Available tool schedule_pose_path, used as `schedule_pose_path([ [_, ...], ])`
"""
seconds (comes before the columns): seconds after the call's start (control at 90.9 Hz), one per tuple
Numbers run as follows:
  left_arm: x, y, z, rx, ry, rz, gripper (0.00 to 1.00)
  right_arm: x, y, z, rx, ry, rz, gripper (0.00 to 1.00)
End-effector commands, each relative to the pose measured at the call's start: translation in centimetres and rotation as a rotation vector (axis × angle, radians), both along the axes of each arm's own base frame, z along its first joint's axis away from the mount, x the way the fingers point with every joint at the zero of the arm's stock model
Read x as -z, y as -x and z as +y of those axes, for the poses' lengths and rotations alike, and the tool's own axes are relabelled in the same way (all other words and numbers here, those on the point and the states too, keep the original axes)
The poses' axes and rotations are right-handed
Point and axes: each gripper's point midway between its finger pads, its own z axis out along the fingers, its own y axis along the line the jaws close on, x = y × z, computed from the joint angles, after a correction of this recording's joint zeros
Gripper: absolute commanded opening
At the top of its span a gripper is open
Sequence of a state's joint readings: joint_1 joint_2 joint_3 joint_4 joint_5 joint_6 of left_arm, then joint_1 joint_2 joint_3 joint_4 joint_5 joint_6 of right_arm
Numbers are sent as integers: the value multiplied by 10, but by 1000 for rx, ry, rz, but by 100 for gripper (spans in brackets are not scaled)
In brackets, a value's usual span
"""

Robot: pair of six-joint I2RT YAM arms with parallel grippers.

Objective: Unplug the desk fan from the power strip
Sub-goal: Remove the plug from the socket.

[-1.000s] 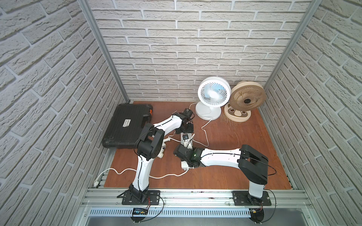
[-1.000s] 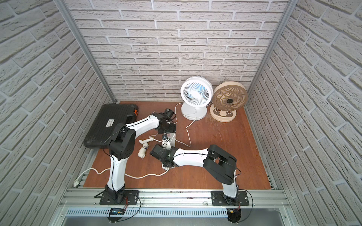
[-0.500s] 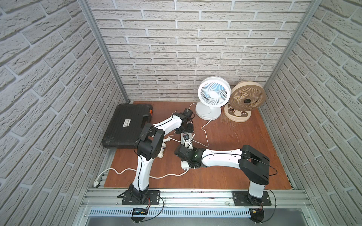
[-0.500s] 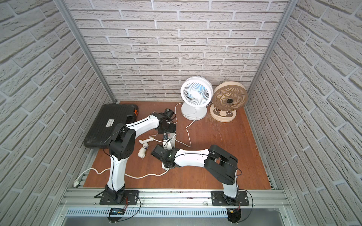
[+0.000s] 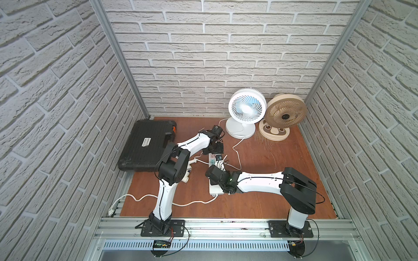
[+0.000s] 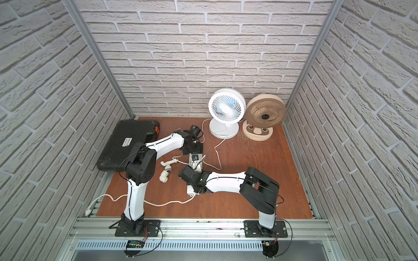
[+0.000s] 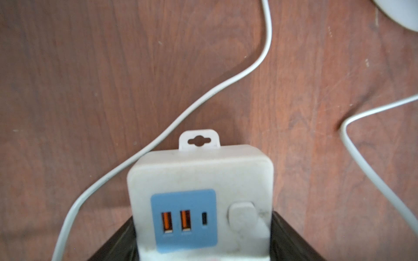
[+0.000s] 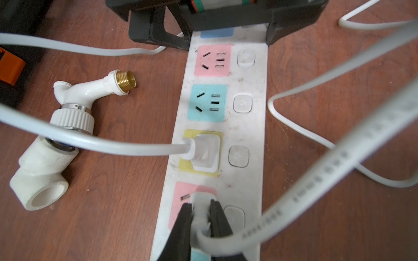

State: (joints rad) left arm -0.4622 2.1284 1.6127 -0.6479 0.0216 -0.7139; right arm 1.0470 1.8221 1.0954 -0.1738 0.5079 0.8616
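1. While the right gripper (image 8: 200, 217) was clamped on a plug (image 8: 200, 198), the left gripper (image 7: 201, 239) pinched the strip (image 8: 248, 126) at its far end, mid-worktop (image 5: 271, 162).
2. An angled pull might slip off the plug or lift the strip.

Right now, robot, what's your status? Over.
Left claw clamped on end of power strip. Right claw shut on white plug in pink socket. Second plug in yellow socket, cord crossing close; pipe fitting beside strip.

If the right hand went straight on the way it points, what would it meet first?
The right hand is shut on a plug; going on, it would likely press it into the strip. Tilt is unclear.
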Motion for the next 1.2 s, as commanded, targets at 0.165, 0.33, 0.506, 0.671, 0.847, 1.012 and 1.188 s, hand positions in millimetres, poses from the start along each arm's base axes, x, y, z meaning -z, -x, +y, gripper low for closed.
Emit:
schedule_pose_path([
  [0.165,48,40,26,-31,-76,198,0,5,2,-7,-3,90,19,3],
  [0.33,48,40,26,-30,-77,197,0,3,1,3,-23,143,-2,2],
  [0.506,49,41,27,-33,-82,202,0,0,-1,12,-42,178,-20,3],
  [0.671,50,41,27,-34,-84,202,0,-1,-1,14,-44,180,-24,3],
  [0.847,50,42,30,-39,-99,207,0,-2,1,11,-36,157,-28,3],
  [1.012,49,43,35,-58,-127,215,0,-2,3,4,-13,119,-25,2],
  [1.188,47,44,43,-72,-178,223,0,2,4,-4,13,59,3,3],
])
